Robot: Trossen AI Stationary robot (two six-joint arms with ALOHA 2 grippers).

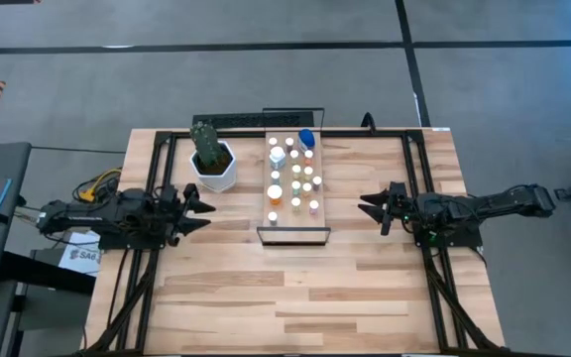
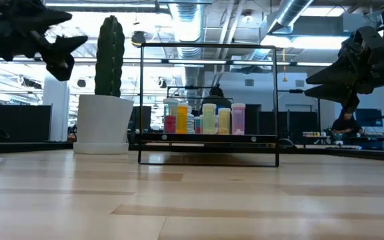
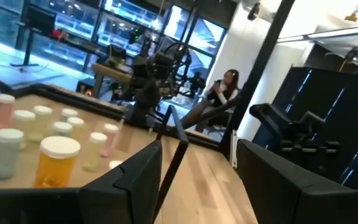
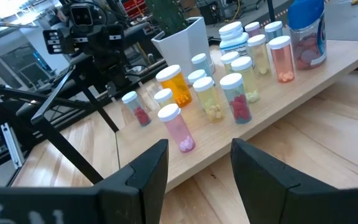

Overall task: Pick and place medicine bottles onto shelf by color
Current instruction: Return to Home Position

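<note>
**Grippers: 2.** You are holding the left gripper [image 1: 206, 212] and the right gripper [image 1: 367, 210] above the table [image 1: 295, 297]. They are pointing tip to tip at each other. Each pair of fingers is standing well apart and gripping nothing: left fingers [image 3: 135, 180], right fingers [image 4: 148, 171].

**Shelf: 1.** The shelf [image 1: 295, 235] is lying between the two sets of fingertips, clear of both.

**Medicine bottles: about sixteen.** The medicine bottles [image 1: 295, 183] are all standing upright on the shelf board. They are crowding too closely for a firm count.
- Large blue bottle [image 1: 306, 137]: 1. It is sitting at the end farthest from the dark front lip, on the right fingers' side.
- Orange bottle [image 4: 175, 84]: 1 plainly showing.
- The rest are showing red, pink, yellow or pale contents under white caps.

**Cactus pot: 1.** The white cactus pot [image 1: 214, 171] is standing near the left fingertips, beside the shelf and apart from it.

**Open room.** Bare wood is lying between each set of fingertips and the shelf's long edges. A wider bare stretch is running beyond the front lip.
</note>
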